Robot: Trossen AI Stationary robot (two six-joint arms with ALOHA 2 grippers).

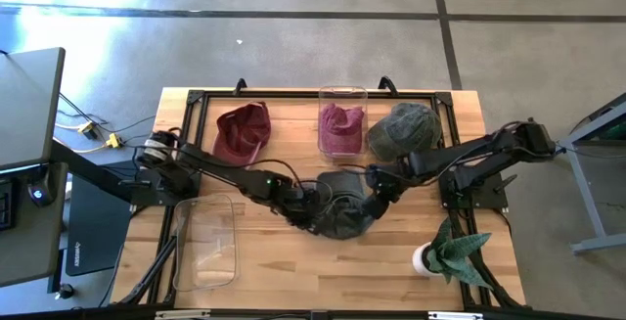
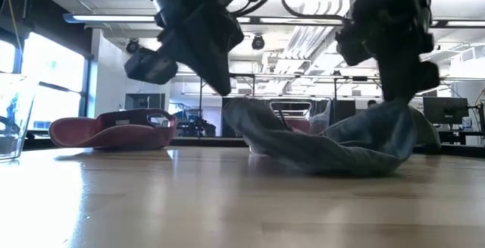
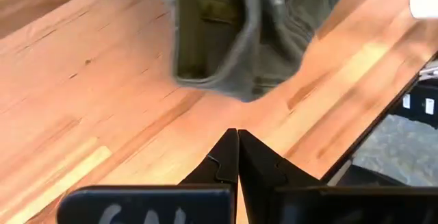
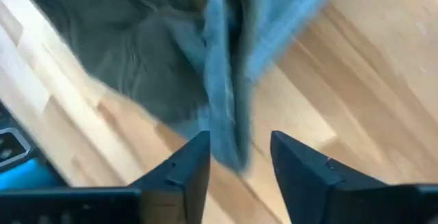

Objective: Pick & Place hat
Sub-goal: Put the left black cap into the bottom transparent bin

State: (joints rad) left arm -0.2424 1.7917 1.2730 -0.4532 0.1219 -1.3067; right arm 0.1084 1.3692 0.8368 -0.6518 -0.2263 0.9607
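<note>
Right gripper (image 4: 236, 157): my jaws parted, straddling the grey hat (image 1: 344, 212) edge.
Left gripper (image 3: 237, 157): clenched empty, just beside the hat.
Advice: back off straight, no snagging cloth.

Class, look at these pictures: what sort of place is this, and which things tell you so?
Probably a robotics lab or workshop. Two robot arms are mounted on a wooden table above a bare concrete floor, and the low view shows strip ceiling lights and monitors behind.
</note>
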